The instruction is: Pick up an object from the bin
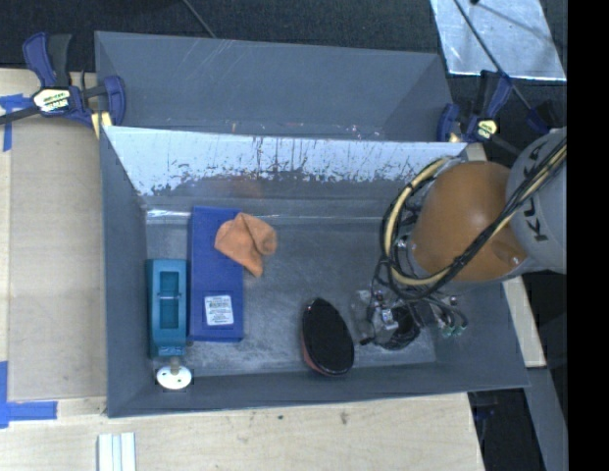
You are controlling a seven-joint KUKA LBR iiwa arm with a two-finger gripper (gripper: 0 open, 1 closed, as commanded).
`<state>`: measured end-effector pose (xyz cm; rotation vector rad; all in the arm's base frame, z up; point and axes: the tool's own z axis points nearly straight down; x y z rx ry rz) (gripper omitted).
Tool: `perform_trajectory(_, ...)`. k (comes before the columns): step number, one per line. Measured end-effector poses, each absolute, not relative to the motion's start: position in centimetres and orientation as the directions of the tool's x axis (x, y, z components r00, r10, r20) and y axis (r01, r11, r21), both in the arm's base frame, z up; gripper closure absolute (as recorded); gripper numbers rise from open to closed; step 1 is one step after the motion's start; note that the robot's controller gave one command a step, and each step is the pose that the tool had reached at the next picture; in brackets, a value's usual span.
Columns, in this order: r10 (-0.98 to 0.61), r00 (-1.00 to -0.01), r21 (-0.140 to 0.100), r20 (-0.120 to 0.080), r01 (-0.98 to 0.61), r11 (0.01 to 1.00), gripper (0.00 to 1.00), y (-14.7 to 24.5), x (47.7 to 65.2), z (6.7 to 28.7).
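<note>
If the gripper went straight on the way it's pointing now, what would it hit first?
Probably the bare bin floor, just right of the black oval object. The gripper points down close beside that object, so it might clip its edge; depth is hard to judge here.

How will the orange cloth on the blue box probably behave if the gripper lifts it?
The orange cloth looks crumpled into soft folds, so it will probably hang limp and change shape. It seems thin, so likely light. Lying loose on the blue box, it should probably lift away alone.
</note>
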<state>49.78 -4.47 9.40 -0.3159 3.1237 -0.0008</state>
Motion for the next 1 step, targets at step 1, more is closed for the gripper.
perform_trajectory(1,-0.192,-0.981,-0.001,-0.004,-0.192,0.981,0.0,-3.11,49.94,11.5)
